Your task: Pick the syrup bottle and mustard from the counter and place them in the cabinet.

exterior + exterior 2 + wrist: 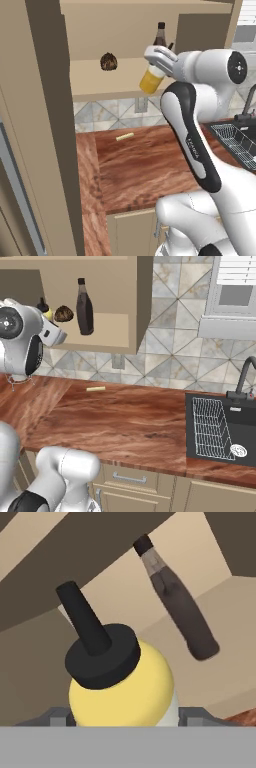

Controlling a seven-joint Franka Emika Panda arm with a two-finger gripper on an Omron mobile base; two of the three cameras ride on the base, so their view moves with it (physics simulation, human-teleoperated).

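My gripper point(159, 62) is shut on the mustard point(150, 80), a yellow squeeze bottle with a black nozzle, and holds it tilted at the front of the cabinet shelf point(100, 80). In the hand view the mustard point(130, 692) sits close between my fingers, nozzle pointing up and left. The syrup bottle point(84, 308), dark brown with a black cap, stands upright on the shelf just beyond the mustard point(47, 313). It also shows behind my hand as the syrup bottle point(160, 35) and in the hand view as the syrup bottle point(175, 597). The counter point(140, 165) lies below.
A round brown object point(108, 62) rests on the shelf left of the mustard. A small tan stick point(95, 388) lies on the counter near the wall. A black sink point(220, 428) with a wire rack and a faucet point(245, 376) is at the right.
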